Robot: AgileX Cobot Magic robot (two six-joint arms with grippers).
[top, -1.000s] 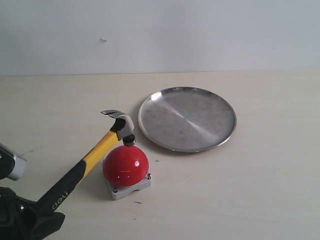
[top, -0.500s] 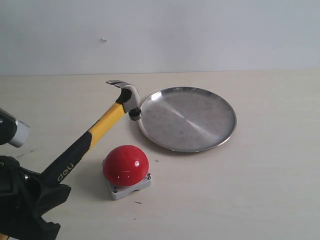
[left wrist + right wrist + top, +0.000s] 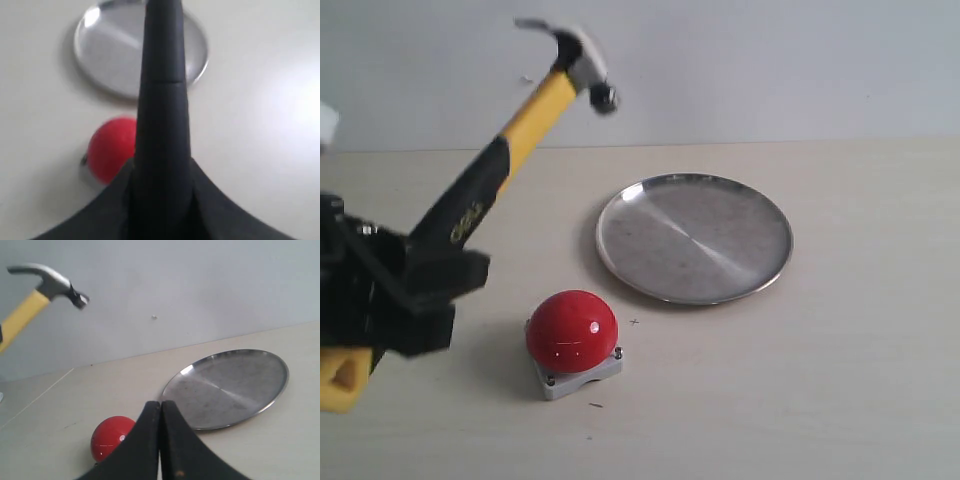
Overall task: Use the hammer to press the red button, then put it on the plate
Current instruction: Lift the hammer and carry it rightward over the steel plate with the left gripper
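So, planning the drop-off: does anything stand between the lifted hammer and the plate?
Nothing visible. The left tool holds the hammer in the air; the plate lies bare, and the red button sits apart from it.

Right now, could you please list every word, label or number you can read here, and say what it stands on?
Light lettering on the black grip of the hammer, exterior view: too blurred to read.
Button: no text visible.
Plate: no text visible.
Both wrist views: none.
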